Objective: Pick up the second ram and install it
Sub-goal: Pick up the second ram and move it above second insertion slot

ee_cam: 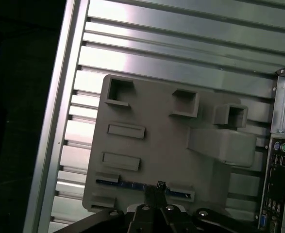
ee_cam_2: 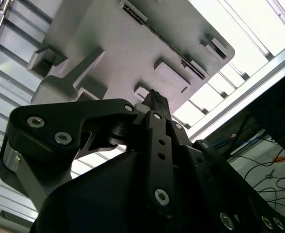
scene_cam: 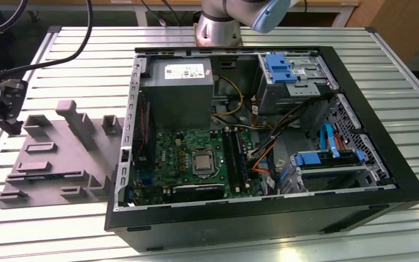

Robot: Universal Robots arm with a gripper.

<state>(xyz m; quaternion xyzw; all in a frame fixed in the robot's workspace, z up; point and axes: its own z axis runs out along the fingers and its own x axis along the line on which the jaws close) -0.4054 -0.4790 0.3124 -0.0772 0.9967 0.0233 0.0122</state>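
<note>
The second ram [ee_cam: 127,183] is a thin dark strip standing on edge in a slot of the grey tray [ee_cam: 157,121], near the tray's border. In the second wrist view the ram [ee_cam_2: 174,51] runs as a dark line across the tray [ee_cam_2: 113,53]. My gripper [ee_cam: 155,190] hangs over the tray with its fingers pressed together and nothing between them, and its tip lines up with the ram strip. In the exterior view the gripper [scene_cam: 9,124] sits above the tray's [scene_cam: 57,158] left edge. Seen in the second wrist view, the gripper [ee_cam_2: 154,97] is clear of the tray surface.
An open computer case [scene_cam: 268,218] lies at the exterior view's right of the tray, with its green motherboard [scene_cam: 195,158], power supply [scene_cam: 177,93] and blue drive brackets [scene_cam: 318,159] exposed. The arm's base [scene_cam: 220,24] stands behind the case. The slatted table's edge [ee_cam: 59,121] runs close to the tray.
</note>
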